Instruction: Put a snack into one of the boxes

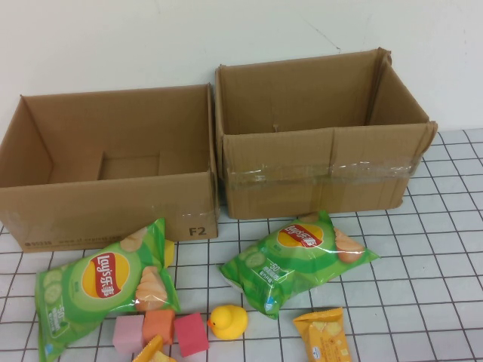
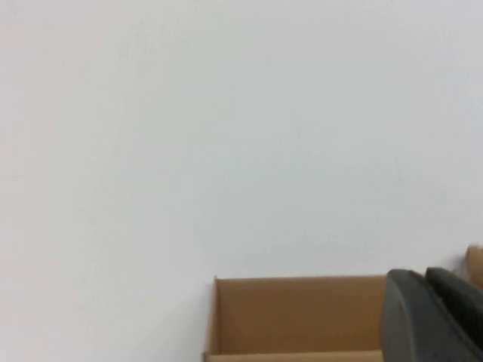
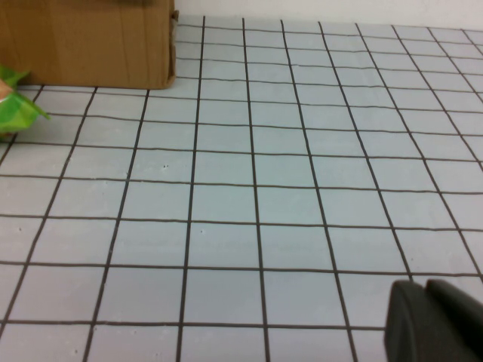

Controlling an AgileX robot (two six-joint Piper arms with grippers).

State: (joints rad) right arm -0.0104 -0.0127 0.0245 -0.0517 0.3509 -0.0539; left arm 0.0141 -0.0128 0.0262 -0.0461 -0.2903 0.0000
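Two green Lay's chip bags lie on the gridded table in the high view, one at the left (image 1: 102, 283) and one in the middle (image 1: 298, 256). A yellow snack pack (image 1: 324, 335) lies near the front edge. Behind them stand two open cardboard boxes, the left box (image 1: 113, 207) and the right box (image 1: 317, 170). Neither arm shows in the high view. My left gripper (image 2: 425, 275) is shut and empty, facing the white wall above a box (image 2: 302, 317). My right gripper (image 3: 425, 285) is shut and empty, low over bare table, to the right of the right box.
A yellow rubber duck (image 1: 228, 320) and pink (image 1: 128, 332), orange (image 1: 158, 324) and red (image 1: 191, 333) cubes lie among the snacks. The right wrist view shows a box corner (image 3: 83, 41) and a green bag edge (image 3: 15, 105).
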